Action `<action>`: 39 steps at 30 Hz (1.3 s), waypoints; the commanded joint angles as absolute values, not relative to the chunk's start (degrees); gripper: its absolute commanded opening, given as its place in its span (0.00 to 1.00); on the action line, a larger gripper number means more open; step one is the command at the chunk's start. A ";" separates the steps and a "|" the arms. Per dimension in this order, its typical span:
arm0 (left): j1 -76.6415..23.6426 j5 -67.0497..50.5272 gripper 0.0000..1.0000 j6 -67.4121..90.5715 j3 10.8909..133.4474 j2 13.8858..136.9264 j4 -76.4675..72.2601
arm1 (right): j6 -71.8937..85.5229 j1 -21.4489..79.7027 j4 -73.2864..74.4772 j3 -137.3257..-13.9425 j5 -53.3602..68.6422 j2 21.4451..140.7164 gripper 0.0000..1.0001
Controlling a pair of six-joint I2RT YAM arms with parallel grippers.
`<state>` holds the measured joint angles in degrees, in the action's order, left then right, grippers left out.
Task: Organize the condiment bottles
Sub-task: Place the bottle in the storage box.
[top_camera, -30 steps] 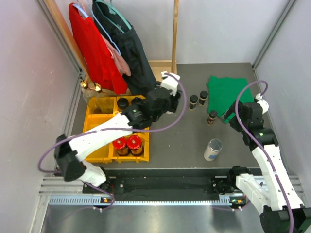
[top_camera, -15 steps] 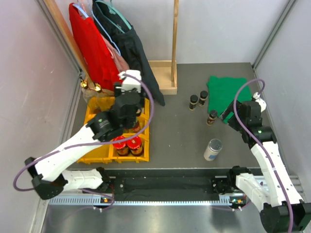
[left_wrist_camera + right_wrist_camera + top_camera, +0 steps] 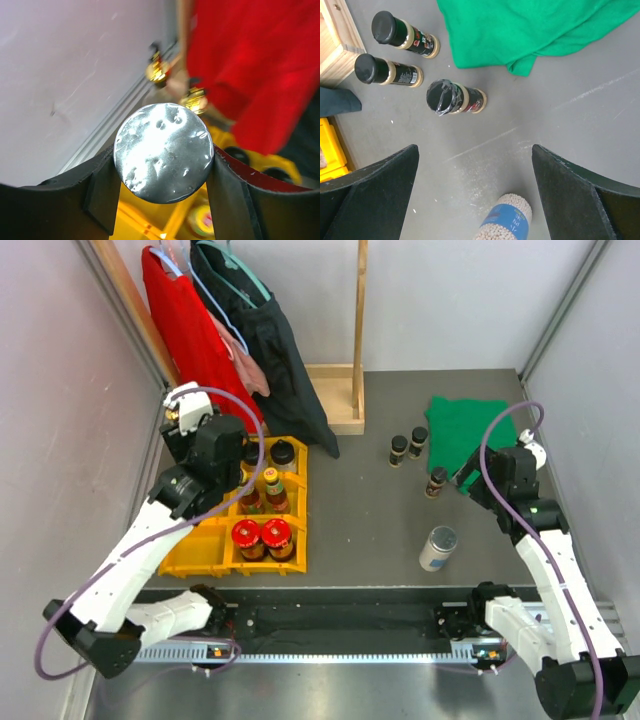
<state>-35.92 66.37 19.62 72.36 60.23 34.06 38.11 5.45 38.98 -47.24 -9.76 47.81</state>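
My left gripper [image 3: 163, 191], upper left in the top view, clamps the silver-lidded canister [image 3: 163, 152]. My right gripper [image 3: 475, 196], at mid-right, is spread wide.

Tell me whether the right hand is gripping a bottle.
No, the right hand is wide open and holds nothing.

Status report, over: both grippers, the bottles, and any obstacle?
Left gripper shut on silver-topped jar, near far-left corner of yellow tray. Right gripper open, empty, over table. Three black-capped bottles and blue-labelled canister outside tray. Red garment close beside left gripper.
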 commanded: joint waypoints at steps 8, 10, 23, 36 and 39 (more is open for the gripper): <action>-23.38 59.33 0.00 39.98 64.79 61.61 39.90 | 36.91 4.75 36.48 -46.76 -8.88 47.64 0.93; -22.42 58.80 0.00 41.47 63.73 61.00 38.77 | 36.83 4.83 36.30 -46.67 -8.70 47.64 0.93; -21.27 58.89 0.00 51.24 55.82 59.06 38.15 | 36.83 4.83 36.39 -46.93 -8.35 47.81 0.93; -21.36 57.39 0.00 54.05 50.80 62.14 35.33 | 37.09 4.75 37.18 -47.37 -7.56 47.81 0.93; -21.36 57.30 0.00 54.58 49.84 63.72 34.98 | 37.18 4.92 37.35 -47.37 -7.47 47.81 0.93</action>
<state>-21.63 56.12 52.86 50.70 62.43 39.05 37.28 5.45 38.63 -47.22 -7.99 48.07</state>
